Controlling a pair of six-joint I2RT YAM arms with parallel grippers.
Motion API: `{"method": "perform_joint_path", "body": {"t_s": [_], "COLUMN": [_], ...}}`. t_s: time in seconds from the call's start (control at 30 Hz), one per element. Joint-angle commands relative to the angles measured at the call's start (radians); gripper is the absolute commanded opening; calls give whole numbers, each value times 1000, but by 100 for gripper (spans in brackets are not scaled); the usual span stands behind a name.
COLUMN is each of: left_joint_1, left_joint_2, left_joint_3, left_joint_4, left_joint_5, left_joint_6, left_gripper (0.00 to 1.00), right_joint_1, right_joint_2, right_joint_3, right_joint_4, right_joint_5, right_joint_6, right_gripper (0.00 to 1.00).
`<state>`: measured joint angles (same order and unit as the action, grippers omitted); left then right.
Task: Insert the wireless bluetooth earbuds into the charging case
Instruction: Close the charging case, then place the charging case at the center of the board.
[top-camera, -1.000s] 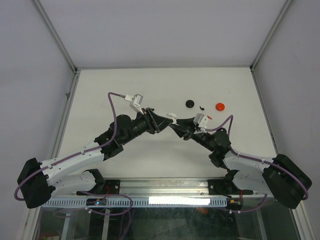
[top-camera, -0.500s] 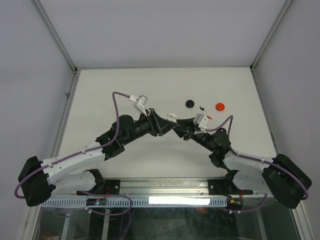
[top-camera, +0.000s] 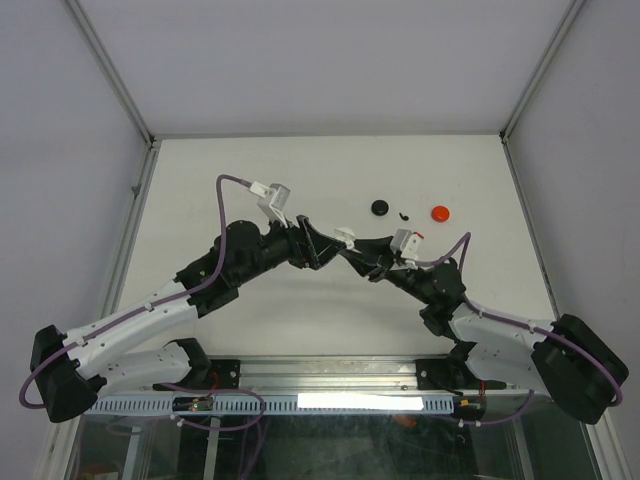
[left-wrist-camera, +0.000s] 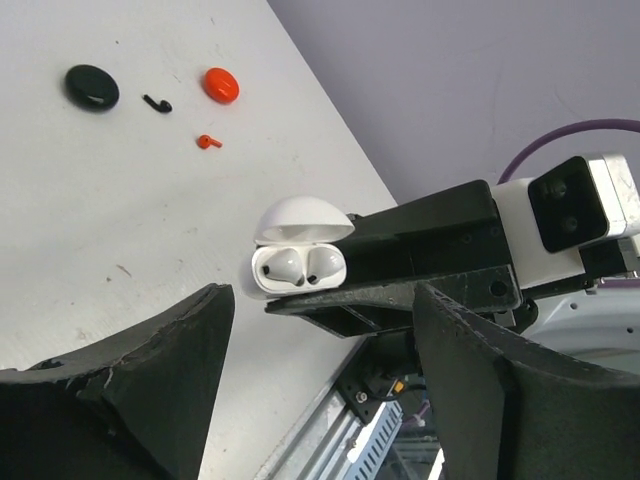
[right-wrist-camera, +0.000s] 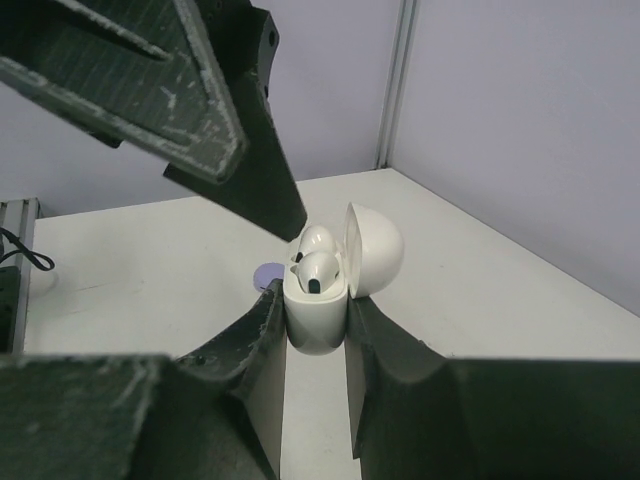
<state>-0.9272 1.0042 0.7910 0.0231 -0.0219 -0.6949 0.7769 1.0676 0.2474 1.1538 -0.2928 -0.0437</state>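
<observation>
A white charging case (right-wrist-camera: 316, 320) is held upright with my right gripper (right-wrist-camera: 314, 298) shut on its body. Its lid (right-wrist-camera: 375, 250) hangs open. Two white earbuds (right-wrist-camera: 320, 265) sit side by side in its wells. In the left wrist view the same case (left-wrist-camera: 262, 280) shows both earbuds (left-wrist-camera: 298, 266) seated. My left gripper (left-wrist-camera: 319, 300) is open and empty, just in front of the case. From above, the left gripper (top-camera: 322, 252) and right gripper (top-camera: 350, 247) meet at mid-table around the case (top-camera: 345, 234).
On the table behind lie a black round case (left-wrist-camera: 92, 86), a loose black earbud (left-wrist-camera: 157, 102), a red round case (left-wrist-camera: 220, 85) and a loose red earbud (left-wrist-camera: 208, 142). A lavender round case (right-wrist-camera: 268, 273) lies just beyond the held case. The metal rail (top-camera: 330, 378) runs along the near edge.
My left gripper's jaws have spread wide and it has drawn back slightly from the case. The right gripper keeps its hold without moving.
</observation>
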Motion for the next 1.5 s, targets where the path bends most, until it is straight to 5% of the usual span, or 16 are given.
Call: {"method": "perform_joint_path", "body": {"t_s": [0.0, 0.3, 0.97, 1.17, 1.47], "left_joint_1": [94, 208, 235, 265, 346], "left_joint_2": [-22, 51, 122, 91, 22], "left_joint_3": [55, 62, 7, 12, 121], "left_joint_4": [-55, 42, 338, 221, -265], "left_joint_5": [139, 498, 769, 681, 172], "left_joint_6": [77, 61, -40, -3, 243], "left_gripper": [75, 81, 66, 69, 86], "right_joint_1": [6, 4, -73, -83, -83], "right_joint_2": [-37, -21, 41, 27, 23], "right_joint_3": [16, 49, 66, 85, 176], "right_joint_4": [8, -8, -4, -153, -659], "right_joint_5": [-48, -169, -316, -307, -183], "right_joint_6": [6, 67, 247, 251, 284], "right_gripper": [0, 0, 0, 0, 0]}}
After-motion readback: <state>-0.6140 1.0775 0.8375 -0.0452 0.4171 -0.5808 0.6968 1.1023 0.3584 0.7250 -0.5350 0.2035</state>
